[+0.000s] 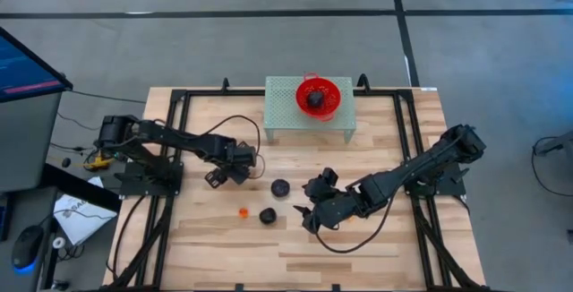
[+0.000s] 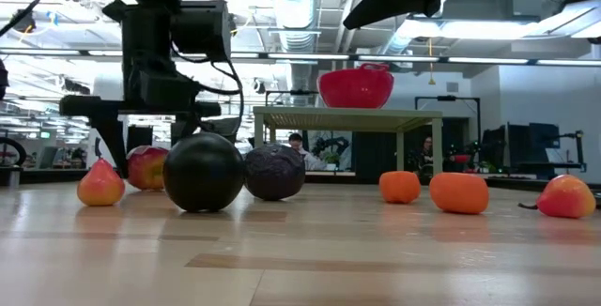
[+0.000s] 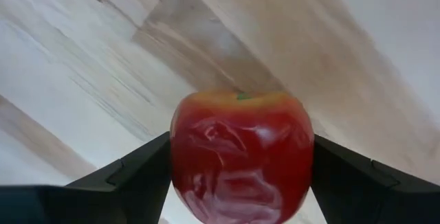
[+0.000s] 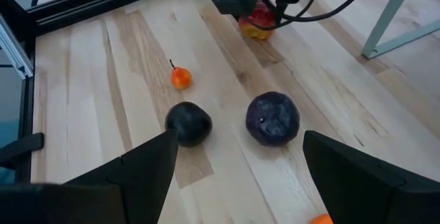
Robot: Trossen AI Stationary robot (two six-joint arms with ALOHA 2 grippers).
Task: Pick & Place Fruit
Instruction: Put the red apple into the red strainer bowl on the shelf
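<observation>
1. The left gripper point(image 1: 235, 168) sits low over the wooden table point(image 1: 376, 238), at about 9 o'clock from the table's middle. In the left wrist view its fingers point(image 3: 130, 176) are pressed to both sides of a red apple point(image 3: 240, 157), clamped on it.
2. The right gripper point(image 1: 309, 204) hangs at about 5 o'clock from the middle, its two dark fingers point(image 4: 148, 165) spread wide with nothing between them.
3. Between the two grippers lie a purple fruit point(image 1: 280, 187) and, at its 7 o'clock, a black fruit point(image 1: 267, 215), near each other but apart. A small orange fruit point(image 1: 243, 211) lies just beside the black one, at its 9 o'clock.
4. At 12 o'clock on the table stands a pale green stand point(image 1: 286, 117) bearing a red bowl point(image 1: 329, 89); one dark fruit point(image 1: 315, 99) rests inside it.
5. From table height, more small pieces show along the board: an orange-red fruit point(image 2: 100, 184) at far 9 o'clock, two orange ones point(image 2: 459, 193) and a reddish one point(image 2: 566, 196) toward 3 o'clock.
</observation>
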